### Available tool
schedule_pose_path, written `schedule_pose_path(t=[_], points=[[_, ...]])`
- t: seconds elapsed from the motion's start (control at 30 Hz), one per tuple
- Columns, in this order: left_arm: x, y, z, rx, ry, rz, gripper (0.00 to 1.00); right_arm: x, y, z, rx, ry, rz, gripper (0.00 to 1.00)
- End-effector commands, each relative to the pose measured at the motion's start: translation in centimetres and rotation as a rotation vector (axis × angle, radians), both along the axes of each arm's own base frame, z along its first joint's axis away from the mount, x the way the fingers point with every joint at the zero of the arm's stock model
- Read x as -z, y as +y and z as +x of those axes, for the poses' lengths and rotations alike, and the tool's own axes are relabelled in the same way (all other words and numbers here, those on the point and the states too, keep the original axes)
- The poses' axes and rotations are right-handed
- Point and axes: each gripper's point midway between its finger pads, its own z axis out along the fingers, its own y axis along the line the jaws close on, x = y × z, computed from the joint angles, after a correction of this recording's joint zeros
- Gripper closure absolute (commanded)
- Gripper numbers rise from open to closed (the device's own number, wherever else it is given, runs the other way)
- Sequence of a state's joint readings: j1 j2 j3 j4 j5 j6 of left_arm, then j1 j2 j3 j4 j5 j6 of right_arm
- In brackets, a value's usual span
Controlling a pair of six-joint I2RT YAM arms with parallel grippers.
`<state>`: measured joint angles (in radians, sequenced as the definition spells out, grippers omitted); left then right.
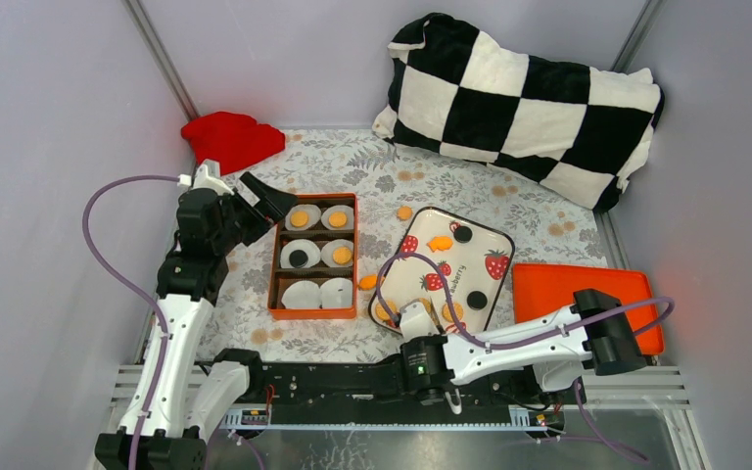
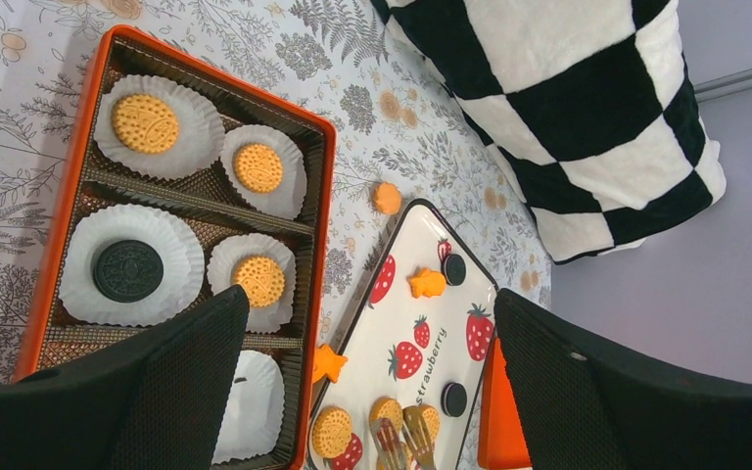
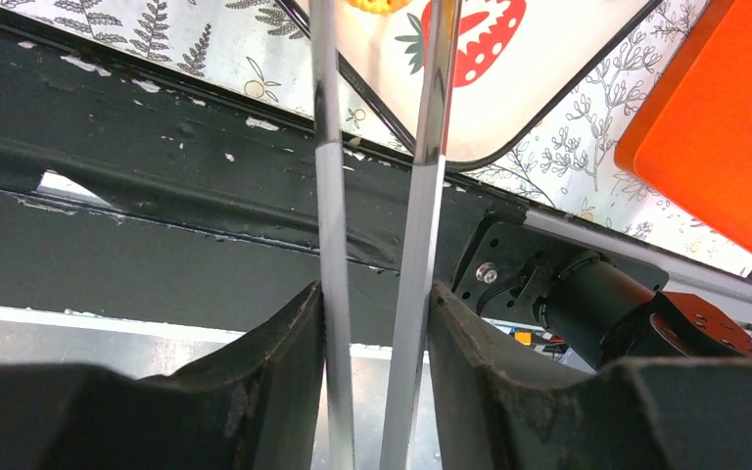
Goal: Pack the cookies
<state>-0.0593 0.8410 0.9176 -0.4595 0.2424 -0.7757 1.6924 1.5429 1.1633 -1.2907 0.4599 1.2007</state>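
An orange divided box holds white paper cups. Golden cookies lie in three of them and a black cookie in one; two cups are empty. The white strawberry tray carries golden cookies and black cookies. My left gripper is open and empty, raised over the box's far left corner. My right gripper is shut on metal tongs. The tong tips lie over the golden cookies at the tray's near end.
Orange fish-shaped pieces lie on the tray and beside the box. A loose orange disc sits on the cloth. An orange lid lies right of the tray. A checkered pillow and a red cloth are at the back.
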Motion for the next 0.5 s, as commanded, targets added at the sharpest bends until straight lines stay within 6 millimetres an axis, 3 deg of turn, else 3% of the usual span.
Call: schedule_pose_path(t=[0.0,0.2,0.47], points=[[-0.2,-0.5,-0.2,0.024,-0.022,-0.007,0.01,-1.4,0.3,1.0,-0.001,-0.064,0.035,0.58],[-1.4,-0.4,0.0,0.019,-0.048,-0.010,0.01,-4.5,0.9,2.9,-0.018,-0.176,0.050,0.84],[-2.2,0.7,2.3,-0.054,0.000,-0.002,0.01,-10.2,7.4,6.4,-0.132,-0.344,0.098,0.85]])
